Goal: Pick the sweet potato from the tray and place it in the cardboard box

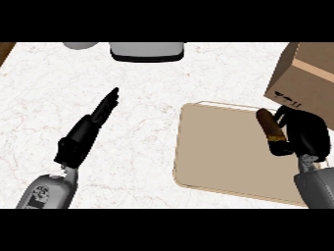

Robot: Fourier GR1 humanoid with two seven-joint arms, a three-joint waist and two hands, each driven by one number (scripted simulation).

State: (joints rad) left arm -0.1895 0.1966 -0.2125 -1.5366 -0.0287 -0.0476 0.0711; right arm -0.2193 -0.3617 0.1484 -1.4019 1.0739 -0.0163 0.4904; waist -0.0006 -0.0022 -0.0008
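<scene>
The bench (140, 88) lies open between the left hand (83, 137) and the tray (220, 152). The cardboard box (314, 78) rises just beside the right hand (307, 132), blocking the far right. Grey objects (146, 51) line the far edge.

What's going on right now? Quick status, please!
Right hand shut on sweet potato, over tray. Left hand open. Cardboard box alongside; nothing between.

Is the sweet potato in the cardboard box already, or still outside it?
Outside. The right hand is curled around the sweet potato, above the tray, beside the cardboard box.
</scene>
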